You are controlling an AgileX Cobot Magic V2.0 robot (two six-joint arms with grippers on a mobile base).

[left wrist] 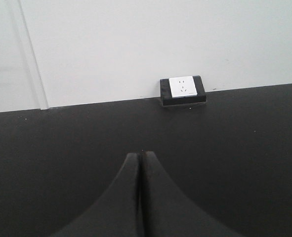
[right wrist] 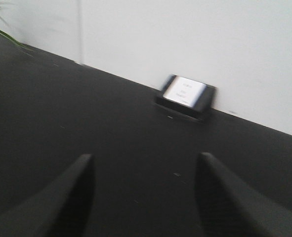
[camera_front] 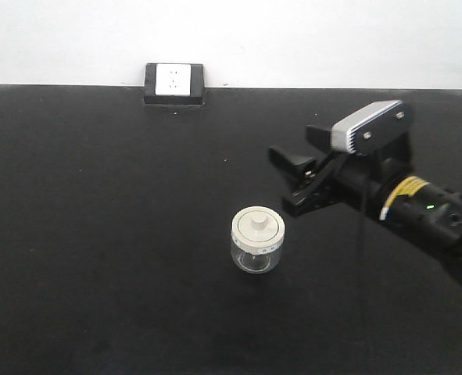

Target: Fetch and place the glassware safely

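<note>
A small, squat clear glass jar (camera_front: 257, 241) stands upright on a black surface (camera_front: 98, 234). A cream-white round lid (camera_front: 258, 226) with a central knob closes its top, and small marks ring the lid's rim. Nothing touches the jar.

In the front-facing view, the right gripper (camera_front: 289, 181) hovers near the jar, above and to the right of it in the picture. Its black jaws are spread wide with nothing between them, and the jar sits apart from them, below and just to the left of their tips. A grey-and-white camera (camera_front: 367, 126) rides on top of this arm. The right wrist view is blurred; it shows the two jaw tips well apart over bare black surface, and the jar does not appear there.

The left gripper (left wrist: 141, 163) shows only in its own wrist view. Its jaws are pressed together, tips meeting in a thin seam, holding nothing.

Far ahead of both sets of jaws, a white wall socket (camera_front: 173, 80) in a black housing sits where the surface meets a pale wall (camera_front: 309, 39).
</note>
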